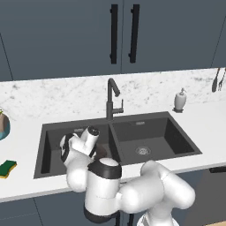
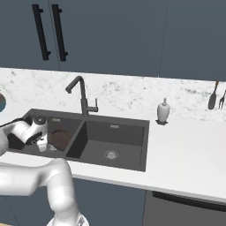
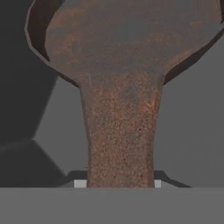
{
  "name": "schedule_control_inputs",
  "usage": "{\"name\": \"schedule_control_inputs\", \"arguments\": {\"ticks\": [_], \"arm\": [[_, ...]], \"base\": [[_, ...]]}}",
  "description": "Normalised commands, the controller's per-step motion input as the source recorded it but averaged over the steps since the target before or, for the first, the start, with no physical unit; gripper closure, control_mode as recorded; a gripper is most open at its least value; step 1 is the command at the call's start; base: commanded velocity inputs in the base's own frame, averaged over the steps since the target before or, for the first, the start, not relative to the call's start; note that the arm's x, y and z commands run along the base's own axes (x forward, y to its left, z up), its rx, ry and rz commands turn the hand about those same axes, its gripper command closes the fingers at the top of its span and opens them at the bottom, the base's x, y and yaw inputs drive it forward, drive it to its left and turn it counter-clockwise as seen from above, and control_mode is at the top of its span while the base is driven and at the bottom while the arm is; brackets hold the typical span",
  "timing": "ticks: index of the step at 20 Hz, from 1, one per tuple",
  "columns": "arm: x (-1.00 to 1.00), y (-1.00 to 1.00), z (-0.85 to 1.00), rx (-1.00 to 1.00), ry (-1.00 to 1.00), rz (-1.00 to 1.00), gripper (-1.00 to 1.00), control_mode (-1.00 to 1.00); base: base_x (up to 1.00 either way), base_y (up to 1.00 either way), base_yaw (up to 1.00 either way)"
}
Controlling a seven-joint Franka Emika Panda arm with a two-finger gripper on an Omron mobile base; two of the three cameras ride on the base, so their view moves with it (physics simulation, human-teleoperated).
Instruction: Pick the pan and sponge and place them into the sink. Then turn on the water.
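The dark-brown pan (image 3: 131, 39) lies low in the left basin of the dark-grey sink (image 2: 115, 136), seen as a brown disc (image 2: 59, 139) beside the centre divider. Its handle runs straight down between my fingertips (image 3: 80, 183), and my gripper (image 3: 118, 183) is shut on it. From the right base view, the gripper (image 2: 43, 143) reaches down into that basin at the pan's left. The green and yellow sponge (image 1: 7, 168) rests on the counter left of the sink (image 1: 154, 118). No stream comes from the dark gooseneck faucet (image 1: 111, 99).
A brown and teal pot (image 1: 2, 126) sits at the counter's far left. A white soap dispenser (image 2: 163, 110) stands right of the sink, with utensils (image 2: 213, 96) hanging on the wall beyond. The faucet (image 2: 80, 95) rises behind the divider. Dark cabinets hang above.
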Motion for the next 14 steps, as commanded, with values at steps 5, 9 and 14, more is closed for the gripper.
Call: {"name": "schedule_control_inputs", "arguments": {"ticks": [5, 9, 14], "arm": [[0.33, 0.00, -0.17, 0.12, 0.00, 0.00, 1.00, -1.00], [0.37, 0.00, -0.13, 0.05, 0.01, 0.00, 1.00, -1.00], [0.17, 0.00, 0.00, 0.00, 0.00, 0.00, -1.00, -1.00]], "base": [[0.00, 0.00, 0.00], [0.00, 0.00, 0.00], [0.00, 0.00, 0.00]]}}
